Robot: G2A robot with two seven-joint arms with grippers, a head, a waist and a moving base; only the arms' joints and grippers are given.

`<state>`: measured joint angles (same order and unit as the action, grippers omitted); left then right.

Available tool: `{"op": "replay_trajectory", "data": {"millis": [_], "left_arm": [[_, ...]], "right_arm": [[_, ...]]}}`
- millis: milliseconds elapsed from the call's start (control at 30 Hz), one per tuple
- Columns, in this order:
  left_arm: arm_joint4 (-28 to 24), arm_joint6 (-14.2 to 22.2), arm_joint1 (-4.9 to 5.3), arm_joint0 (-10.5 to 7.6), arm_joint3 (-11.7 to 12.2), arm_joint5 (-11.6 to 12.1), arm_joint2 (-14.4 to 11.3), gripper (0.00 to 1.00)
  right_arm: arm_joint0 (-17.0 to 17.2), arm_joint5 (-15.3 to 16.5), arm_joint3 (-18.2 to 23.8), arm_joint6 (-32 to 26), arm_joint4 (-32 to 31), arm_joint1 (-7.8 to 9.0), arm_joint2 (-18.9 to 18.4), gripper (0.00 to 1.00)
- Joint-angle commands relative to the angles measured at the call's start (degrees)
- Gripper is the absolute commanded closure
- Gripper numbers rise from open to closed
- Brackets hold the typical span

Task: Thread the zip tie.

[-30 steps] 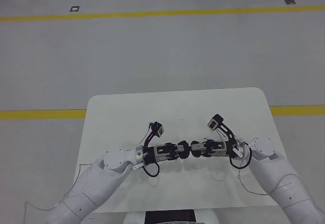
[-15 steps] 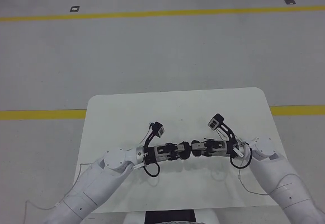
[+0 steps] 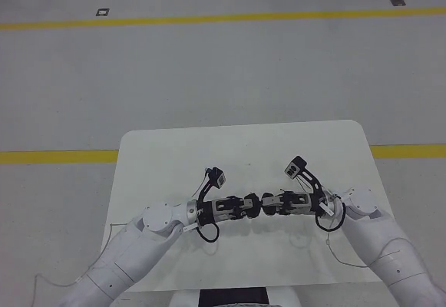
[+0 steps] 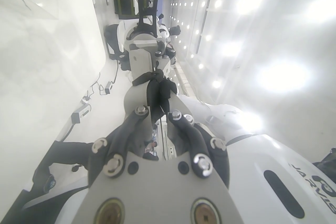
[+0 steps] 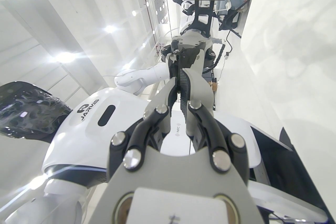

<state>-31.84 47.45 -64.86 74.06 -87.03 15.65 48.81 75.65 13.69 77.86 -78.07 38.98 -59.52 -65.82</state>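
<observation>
Above the white table (image 3: 161, 153) my two grippers meet tip to tip. The left gripper (image 3: 254, 206) (image 4: 157, 82) has its black pads pressed together. Facing it, the right gripper (image 3: 268, 204) (image 5: 178, 78) is likewise shut, fingertips touching the left one's. The zip tie (image 5: 189, 142) appears as a thin dark strand running back between the right gripper's fingers. A short piece of it (image 4: 166, 107) also passes between the left gripper's fingers. Where the tips meet, the pads hide the tie.
A thin pale strand (image 3: 347, 259) lies on the table by the right forearm, near the front right edge. The table's far half is bare, and yellow floor lines (image 3: 46, 156) run beyond it.
</observation>
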Motion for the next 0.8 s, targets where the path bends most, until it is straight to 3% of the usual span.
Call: {"op": "replay_trajectory", "data": {"millis": [0, 33, 333, 467, 700, 767], "left_arm": [[0.31, -0.40, 0.02, -0.04, 0.07, 0.25, 0.06, 1.00], [0.51, -0.57, 0.04, -0.03, 0.07, 0.40, 0.10, 1.00], [7.86, -3.98, 0.79, 0.71, -1.14, 3.83, 1.97, 1.00], [14.62, -3.73, 1.23, 1.45, -3.63, 3.83, 2.46, 1.00], [14.62, -3.73, 1.23, 1.45, -3.63, 3.83, 2.46, 1.00], [19.91, -6.69, 1.34, 1.10, -4.31, 3.83, 2.76, 1.00]], "right_arm": [[0.04, -0.11, -0.07, 0.49, -0.07, 0.00, -0.07, 0.36], [0.07, -0.15, -0.10, 0.82, -0.01, 0.00, -0.14, 0.00], [0.53, -0.62, -1.44, 3.43, 1.76, 0.42, -3.23, 0.00], [1.12, -1.14, -2.23, 6.15, 4.60, 0.42, -4.69, 0.00], [1.12, -1.14, -2.23, 6.15, 4.60, 0.42, -4.69, 0.00], [1.12, -1.14, -2.23, 6.15, 4.60, 0.42, -4.69, 0.00]]}}
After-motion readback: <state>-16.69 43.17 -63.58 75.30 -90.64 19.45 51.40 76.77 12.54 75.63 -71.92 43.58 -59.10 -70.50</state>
